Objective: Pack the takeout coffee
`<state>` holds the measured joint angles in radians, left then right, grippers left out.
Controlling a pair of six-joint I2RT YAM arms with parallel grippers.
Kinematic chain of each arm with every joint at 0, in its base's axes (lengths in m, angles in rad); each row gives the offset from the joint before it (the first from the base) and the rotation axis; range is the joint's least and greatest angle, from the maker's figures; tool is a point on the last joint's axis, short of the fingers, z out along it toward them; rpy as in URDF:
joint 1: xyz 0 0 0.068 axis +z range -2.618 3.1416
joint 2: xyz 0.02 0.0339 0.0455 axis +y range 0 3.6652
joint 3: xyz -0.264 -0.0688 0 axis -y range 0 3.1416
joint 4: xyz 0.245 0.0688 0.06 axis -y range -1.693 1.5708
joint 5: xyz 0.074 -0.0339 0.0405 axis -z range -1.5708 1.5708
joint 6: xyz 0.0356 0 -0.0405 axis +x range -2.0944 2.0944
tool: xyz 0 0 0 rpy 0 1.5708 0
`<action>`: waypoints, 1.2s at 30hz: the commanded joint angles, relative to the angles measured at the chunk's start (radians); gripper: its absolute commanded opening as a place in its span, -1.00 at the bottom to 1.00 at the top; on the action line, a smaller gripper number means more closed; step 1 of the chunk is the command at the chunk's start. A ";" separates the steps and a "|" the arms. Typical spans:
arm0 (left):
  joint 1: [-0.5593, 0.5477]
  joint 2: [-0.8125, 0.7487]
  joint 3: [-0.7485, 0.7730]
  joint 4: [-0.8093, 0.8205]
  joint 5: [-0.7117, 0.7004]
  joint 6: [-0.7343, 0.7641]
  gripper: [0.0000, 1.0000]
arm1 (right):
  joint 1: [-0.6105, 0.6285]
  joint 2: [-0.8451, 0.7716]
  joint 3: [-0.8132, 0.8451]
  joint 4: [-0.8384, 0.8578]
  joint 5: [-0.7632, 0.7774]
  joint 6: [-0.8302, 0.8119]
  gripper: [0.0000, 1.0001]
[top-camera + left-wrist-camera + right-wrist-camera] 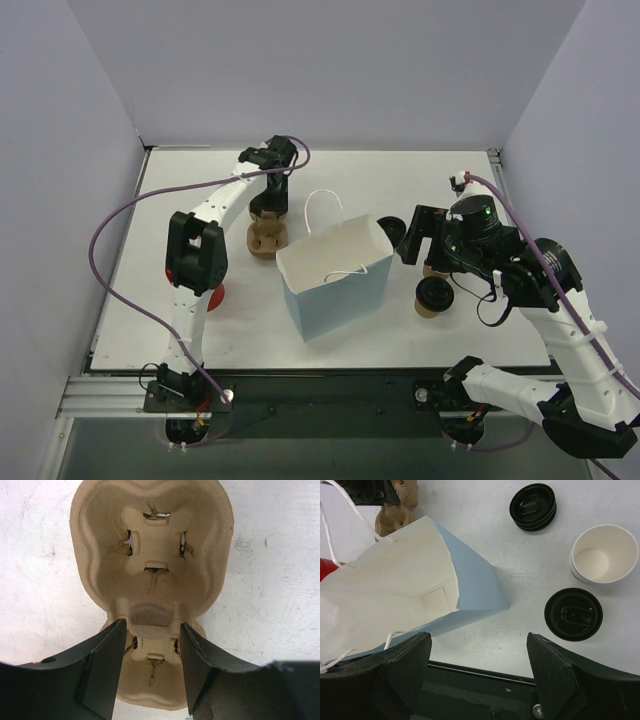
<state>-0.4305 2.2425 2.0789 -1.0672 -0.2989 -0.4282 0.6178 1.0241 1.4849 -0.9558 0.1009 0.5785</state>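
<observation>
A kraft cup with a black lid (pixel 433 297) stands right of the light blue bag (pixel 335 285); it also shows in the right wrist view (pixel 573 613). A red cup (pixel 216 296) sits left of the bag, partly hidden by the left arm, and is a red sliver in the right wrist view (pixel 326 566). My left gripper (pixel 268 205) (pixel 152 625) is open, its jaws on either side of the middle ridge of the tan pulp tray (pixel 150 545). My right gripper (pixel 408 245) (pixel 477 645) is open and empty, high above the table between the bag and the lidded cup.
The bag (pixel 385 595) stands open and empty, with white handles. A stack of black lids (pixel 532 506) and an open lidless paper cup (pixel 604 554) sit right of it. The pulp tray (pixel 265 238) lies behind the bag's left corner. White walls enclose three sides.
</observation>
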 commanded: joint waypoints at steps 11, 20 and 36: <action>0.010 -0.007 -0.063 0.065 -0.006 0.036 0.12 | 0.010 0.024 0.035 -0.035 0.019 -0.005 0.57; 0.021 -0.029 -0.042 0.055 0.017 0.049 -0.24 | 0.010 0.027 0.034 -0.034 0.019 -0.003 0.57; 0.050 -0.092 0.006 0.040 0.124 0.039 -0.46 | 0.011 0.044 0.041 -0.037 0.017 -0.014 0.57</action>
<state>-0.3843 2.2276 2.0277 -1.0290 -0.1822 -0.3988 0.6235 1.0615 1.4944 -0.9627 0.1013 0.5751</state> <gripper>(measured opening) 0.458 0.786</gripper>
